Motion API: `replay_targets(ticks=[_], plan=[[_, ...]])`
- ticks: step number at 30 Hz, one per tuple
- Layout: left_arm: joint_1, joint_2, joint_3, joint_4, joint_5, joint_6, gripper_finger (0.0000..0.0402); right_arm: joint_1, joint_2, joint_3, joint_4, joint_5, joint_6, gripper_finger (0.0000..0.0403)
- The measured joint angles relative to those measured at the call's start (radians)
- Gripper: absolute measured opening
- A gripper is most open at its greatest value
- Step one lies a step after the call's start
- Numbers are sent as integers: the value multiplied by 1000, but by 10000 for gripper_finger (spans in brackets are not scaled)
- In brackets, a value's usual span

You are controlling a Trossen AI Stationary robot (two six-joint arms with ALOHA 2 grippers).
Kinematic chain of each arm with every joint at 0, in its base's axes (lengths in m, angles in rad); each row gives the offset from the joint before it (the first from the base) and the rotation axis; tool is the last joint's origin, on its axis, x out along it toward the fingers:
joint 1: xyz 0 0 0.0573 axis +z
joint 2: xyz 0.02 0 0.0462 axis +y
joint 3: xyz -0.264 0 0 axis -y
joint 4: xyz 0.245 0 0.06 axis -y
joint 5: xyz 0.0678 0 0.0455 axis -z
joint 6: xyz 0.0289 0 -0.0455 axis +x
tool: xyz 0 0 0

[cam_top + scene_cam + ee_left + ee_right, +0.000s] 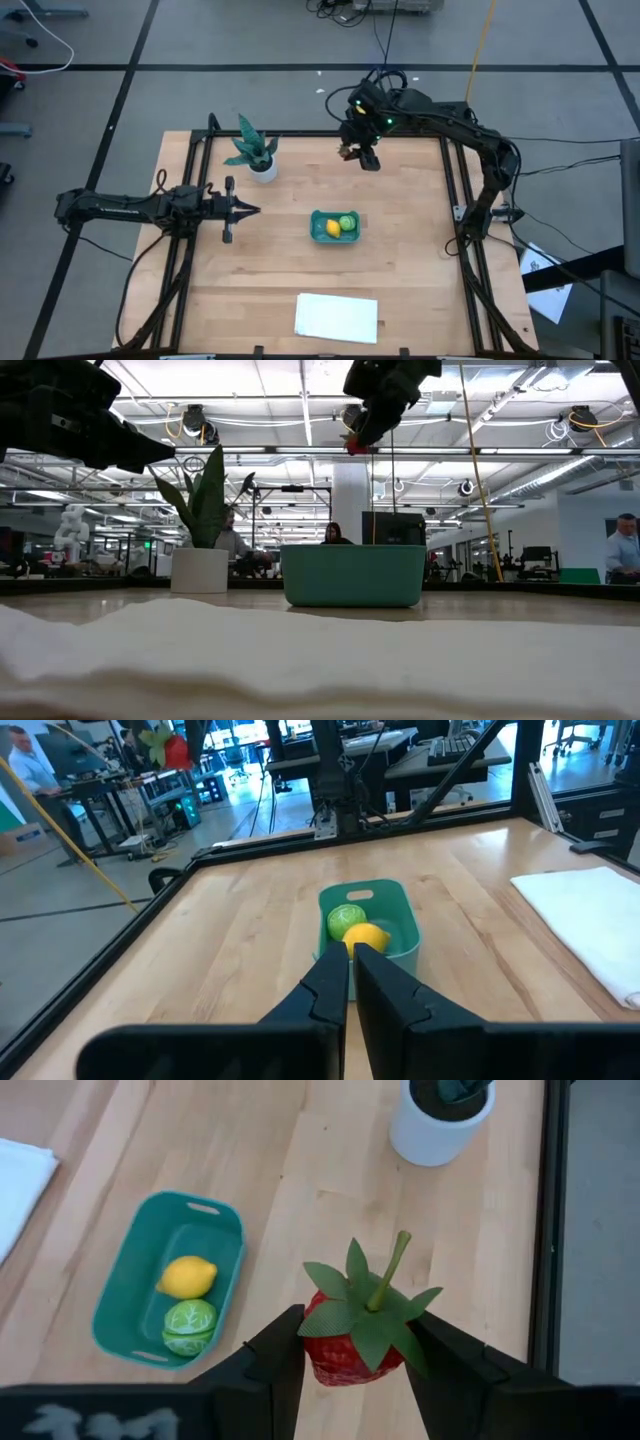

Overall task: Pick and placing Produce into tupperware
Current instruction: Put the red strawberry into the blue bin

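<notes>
High above the table, the right gripper (352, 1355) clamps a strawberry (352, 1350); lemon (187, 1277) and lime (188, 1324) sit in the tupperware (125, 1295); left gripper (350, 975) closed, empty.

No text, label, brand, number or sign is showing clearly enough to be read in any of the views. Nothing printed is appearing on the things lying on the desk. The screens and fittings standing in the room beyond the desk are showing only shapes and lights, too small and too blurred to be made out as words or figures.
</notes>
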Motion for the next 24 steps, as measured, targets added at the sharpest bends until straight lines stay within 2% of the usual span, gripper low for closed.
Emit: replay_targets(ticks=[24], plan=[[0,0,0,1,0,-2,26,0,-19,0,-32,1,4,142]])
